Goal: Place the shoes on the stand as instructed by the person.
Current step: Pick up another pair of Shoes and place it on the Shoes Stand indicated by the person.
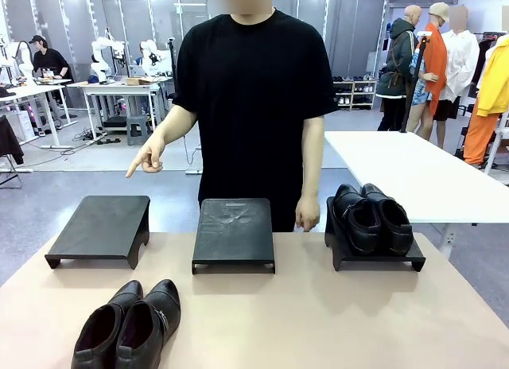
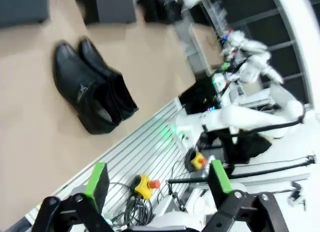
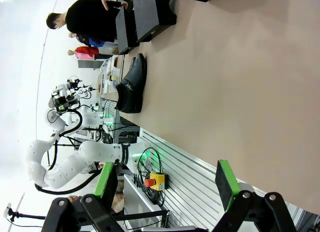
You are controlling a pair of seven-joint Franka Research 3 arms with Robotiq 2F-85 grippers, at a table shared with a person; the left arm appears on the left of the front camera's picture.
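Your left hand (image 2: 158,182) is spread, holding nothing. Left of the middle stand (image 1: 233,232), the person (image 1: 254,99) points toward the left stand (image 1: 99,226), and one pair of shoes (image 1: 131,325) lies on the table (image 1: 318,321), nearer you. Right of it, the other pair (image 1: 372,218) sits on the right stand (image 1: 378,263). Your right hand (image 3: 166,184) is spread too.

A tan table (image 1: 318,321) spans the lower part of the front view, and a white table (image 1: 413,170) stands at the right behind it. In the upper left is a work table (image 1: 119,88) with a grey stool (image 1: 137,129) under it. Bottom centre of the left wrist view, a yellow box (image 2: 142,186) lies beside black cables (image 2: 132,210).
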